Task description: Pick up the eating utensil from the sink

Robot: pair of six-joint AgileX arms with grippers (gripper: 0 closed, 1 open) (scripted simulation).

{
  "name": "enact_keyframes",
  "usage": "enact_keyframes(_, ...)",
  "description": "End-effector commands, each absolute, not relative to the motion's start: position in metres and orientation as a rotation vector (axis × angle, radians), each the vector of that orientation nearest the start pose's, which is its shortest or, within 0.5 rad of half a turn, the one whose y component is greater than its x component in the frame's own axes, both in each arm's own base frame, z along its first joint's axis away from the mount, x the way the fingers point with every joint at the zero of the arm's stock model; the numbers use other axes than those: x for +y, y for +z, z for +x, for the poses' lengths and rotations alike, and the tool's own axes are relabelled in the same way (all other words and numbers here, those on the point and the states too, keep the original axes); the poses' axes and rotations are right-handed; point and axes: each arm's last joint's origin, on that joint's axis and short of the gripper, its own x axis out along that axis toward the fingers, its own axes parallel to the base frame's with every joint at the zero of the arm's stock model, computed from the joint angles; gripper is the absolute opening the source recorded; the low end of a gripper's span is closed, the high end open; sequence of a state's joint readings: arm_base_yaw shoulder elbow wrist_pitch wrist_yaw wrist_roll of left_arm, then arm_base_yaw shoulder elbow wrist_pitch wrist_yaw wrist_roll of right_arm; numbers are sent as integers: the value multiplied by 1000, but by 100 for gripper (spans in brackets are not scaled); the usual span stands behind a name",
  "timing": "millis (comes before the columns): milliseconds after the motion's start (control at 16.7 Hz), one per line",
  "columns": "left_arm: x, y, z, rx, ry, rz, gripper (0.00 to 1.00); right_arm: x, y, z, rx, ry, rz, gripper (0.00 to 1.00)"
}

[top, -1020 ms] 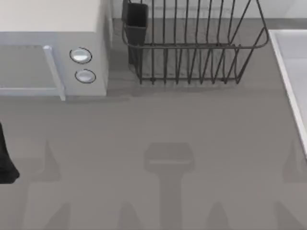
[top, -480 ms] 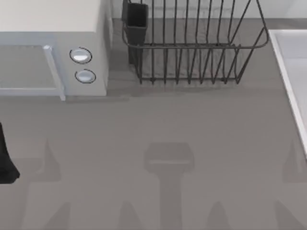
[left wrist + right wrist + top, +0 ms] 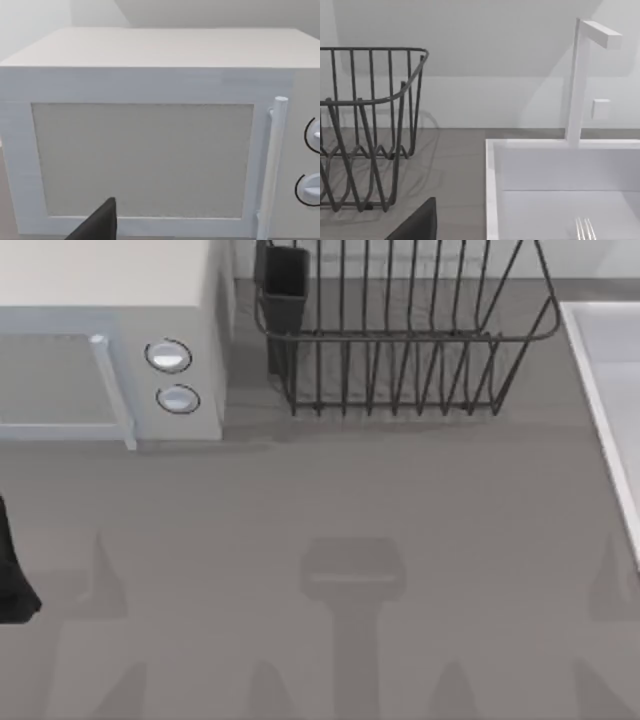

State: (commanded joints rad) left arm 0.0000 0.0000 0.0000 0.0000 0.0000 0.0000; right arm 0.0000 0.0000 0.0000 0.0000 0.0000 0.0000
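Observation:
The eating utensil (image 3: 585, 230) shows as shiny silver tines lying inside the sink (image 3: 490, 190) in the right wrist view; its handle is cut off by the frame. The sink is a pale basin with a raised rim, and in the top view its rim (image 3: 592, 380) runs along the right edge of the table. A dark part of my right gripper (image 3: 417, 222) sits low in the right wrist view, short of the sink and apart from the utensil. My left arm (image 3: 12, 580) rests at the table's left edge, and a dark part of its gripper (image 3: 97, 225) faces the microwave.
A white microwave (image 3: 100, 340) stands at the back left. A dark wire dish rack (image 3: 400, 340) with a black cup (image 3: 283, 280) stands at the back middle, just left of the sink. A white faucet (image 3: 577, 85) rises behind the basin.

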Motion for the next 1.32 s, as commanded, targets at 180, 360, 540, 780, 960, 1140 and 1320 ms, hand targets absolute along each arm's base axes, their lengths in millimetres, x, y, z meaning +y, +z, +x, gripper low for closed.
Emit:
enact_keyframes(180, -1, 160, 106, 0, 0, 0, 100, -1, 160, 106, 0, 0, 0, 100)
enact_keyframes(360, -1, 160, 106, 0, 0, 0, 100, -1, 160, 106, 0, 0, 0, 100)
enact_keyframes(540, -1, 160, 106, 0, 0, 0, 100, -1, 165, 106, 18, -2, -3, 100)
enact_keyframes(780, -1, 160, 106, 0, 0, 0, 100, -3, 196, 111, 127, -13, -20, 100)
enact_keyframes(960, -1, 160, 106, 0, 0, 0, 100, -5, 232, 127, 261, -26, -38, 100)
enact_keyframes(1140, -1, 160, 106, 0, 0, 0, 100, -9, 271, 159, 429, -38, -56, 100)
enact_keyframes(1320, -1, 160, 106, 0, 0, 0, 100, -16, 302, 209, 616, -47, -69, 100)
